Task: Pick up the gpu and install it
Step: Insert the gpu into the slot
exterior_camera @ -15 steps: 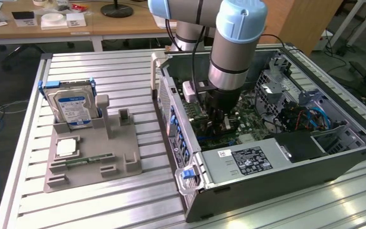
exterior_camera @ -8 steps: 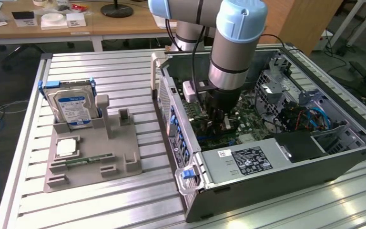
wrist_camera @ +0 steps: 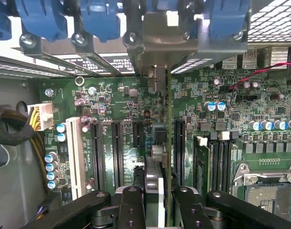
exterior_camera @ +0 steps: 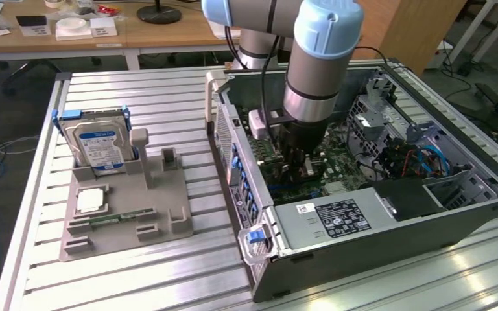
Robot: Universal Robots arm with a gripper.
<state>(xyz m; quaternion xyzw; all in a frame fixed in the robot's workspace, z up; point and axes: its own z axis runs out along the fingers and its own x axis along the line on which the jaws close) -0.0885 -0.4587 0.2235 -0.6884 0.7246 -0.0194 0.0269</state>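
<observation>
My gripper (exterior_camera: 299,170) reaches down into the open computer case (exterior_camera: 388,249), over the green motherboard (wrist_camera: 112,100). In the wrist view the gripper (wrist_camera: 157,210) is shut on the gpu (wrist_camera: 169,143). The card shows edge-on, upright, as a thin strip between the black fingers (wrist_camera: 131,207). Its silver end bracket (wrist_camera: 157,47) sits at the case's rear slot openings, under the blue latches. The card's lower edge runs along the black expansion slots (wrist_camera: 117,148). Whether it is seated in a slot I cannot tell.
A grey fixture (exterior_camera: 145,214) on the slatted table at the exterior view's left holds a silver hard drive (exterior_camera: 98,146) and a narrow memory stick (exterior_camera: 119,217). Inside the case are the power supply (exterior_camera: 336,220), blue cables (exterior_camera: 430,159) and a braided cable bundle (wrist_camera: 12,126).
</observation>
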